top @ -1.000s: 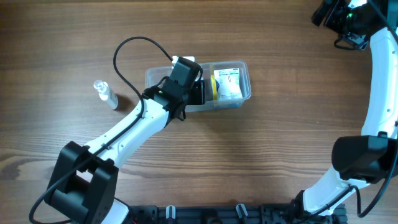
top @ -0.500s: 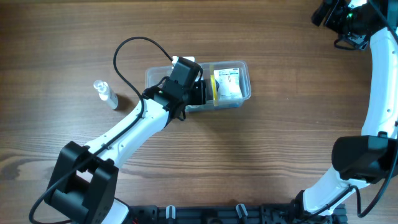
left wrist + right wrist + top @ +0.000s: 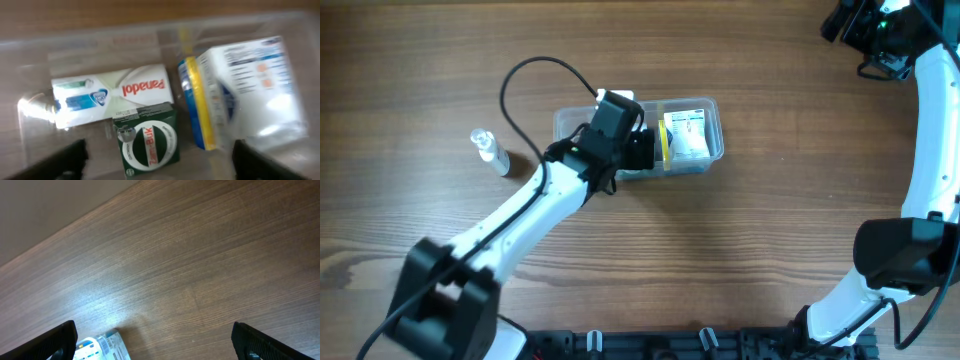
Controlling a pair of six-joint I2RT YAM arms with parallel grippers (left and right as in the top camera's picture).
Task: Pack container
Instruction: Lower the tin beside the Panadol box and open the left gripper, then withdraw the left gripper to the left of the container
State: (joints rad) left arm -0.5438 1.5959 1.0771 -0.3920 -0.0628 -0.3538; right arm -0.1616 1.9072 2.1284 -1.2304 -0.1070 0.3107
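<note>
The container [image 3: 712, 132] is a clear plastic tub on the wooden table, near the centre. My left gripper [image 3: 637, 150] hangs over its left half. In the left wrist view the container's wall [image 3: 100, 45] surrounds a white Panadol box [image 3: 112, 95], a green Zam-Buk box [image 3: 147, 142] and an upright white, blue and yellow box [image 3: 240, 85]. The left gripper [image 3: 159, 167] is open, with the green box lying flat between its wide-apart fingers [image 3: 65, 162] and touching neither. My right gripper [image 3: 847, 22] is far off at the table's top right corner, open [image 3: 154, 332] over bare wood.
A small clear bottle [image 3: 490, 150] lies on the table left of the container. A black cable [image 3: 525, 75] loops above the left arm. In the right wrist view a white labelled bottle [image 3: 102, 347] lies close to the right gripper's left finger.
The left gripper's jaws have spread wide over the container, and its arm has shifted slightly. The right arm has not moved.
</note>
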